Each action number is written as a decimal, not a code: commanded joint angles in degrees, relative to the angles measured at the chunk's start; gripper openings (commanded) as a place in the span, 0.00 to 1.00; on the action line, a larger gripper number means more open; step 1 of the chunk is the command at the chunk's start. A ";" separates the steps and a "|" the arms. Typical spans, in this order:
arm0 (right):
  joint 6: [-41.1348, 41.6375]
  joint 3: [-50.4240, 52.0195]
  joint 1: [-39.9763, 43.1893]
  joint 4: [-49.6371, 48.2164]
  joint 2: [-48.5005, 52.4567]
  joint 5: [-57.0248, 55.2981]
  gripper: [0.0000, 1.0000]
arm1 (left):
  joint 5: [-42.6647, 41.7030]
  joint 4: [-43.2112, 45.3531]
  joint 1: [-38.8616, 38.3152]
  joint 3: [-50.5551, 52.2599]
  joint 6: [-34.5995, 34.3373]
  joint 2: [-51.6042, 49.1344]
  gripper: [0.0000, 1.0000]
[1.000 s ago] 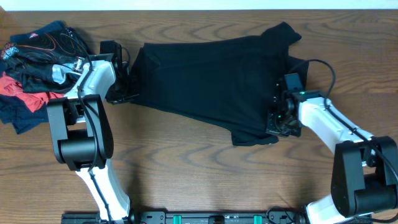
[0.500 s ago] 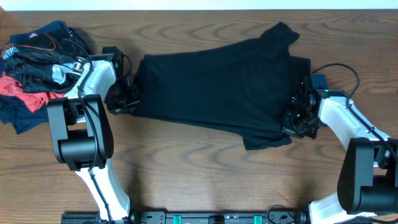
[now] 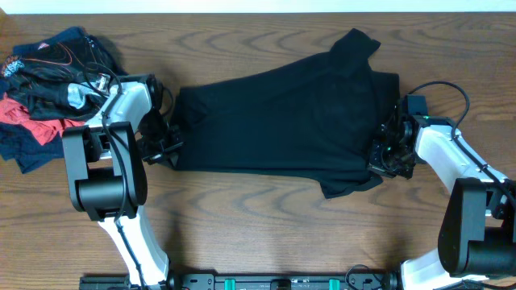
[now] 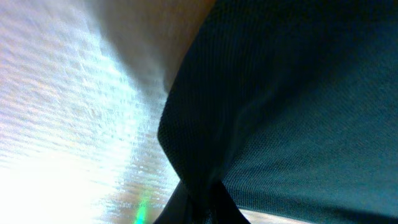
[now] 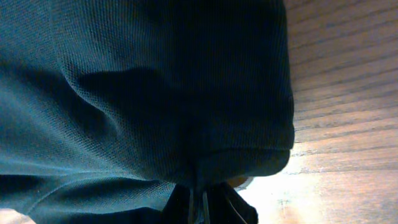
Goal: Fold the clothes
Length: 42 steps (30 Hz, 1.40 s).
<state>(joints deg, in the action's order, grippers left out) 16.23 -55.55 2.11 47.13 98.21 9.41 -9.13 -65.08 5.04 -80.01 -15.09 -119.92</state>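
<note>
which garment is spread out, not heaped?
The large black T-shirt, spread across the middle of the table; the others are bunched in a pile at its far-left corner.

1. No readable txt, brand, no. or sign in any view.
2. Clothes pile point(image 3: 48, 89), top-left of overhead: pale print point(image 3: 11, 66) on one dark piece, too small and blurred to read.
3. Black tee point(image 3: 282, 121), overhead: visible side shows nothing legible.
4. Left wrist view: close-up dark knit cloth w/ glare beside it, nothing legible.
5. Right wrist view: same dark knit over wood tabletop point(image 5: 336, 74), nothing legible.
</note>
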 commanded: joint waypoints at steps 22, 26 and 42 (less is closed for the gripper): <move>-0.70 -1.79 0.68 0.02 0.52 -1.46 0.05 | -2.47 3.48 0.26 3.13 -2.78 -0.20 0.06; -1.31 -1.81 0.66 0.28 0.52 -1.44 0.01 | -2.51 1.44 0.13 3.15 -2.82 -0.20 0.06; 2.82 8.22 -3.28 -5.01 0.46 -0.24 0.01 | -2.40 12.76 -3.28 15.23 -3.85 2.25 0.06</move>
<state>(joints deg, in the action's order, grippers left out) 16.82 -50.96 0.45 43.00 97.73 8.54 -12.78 -57.52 3.70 -70.94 -18.11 -115.04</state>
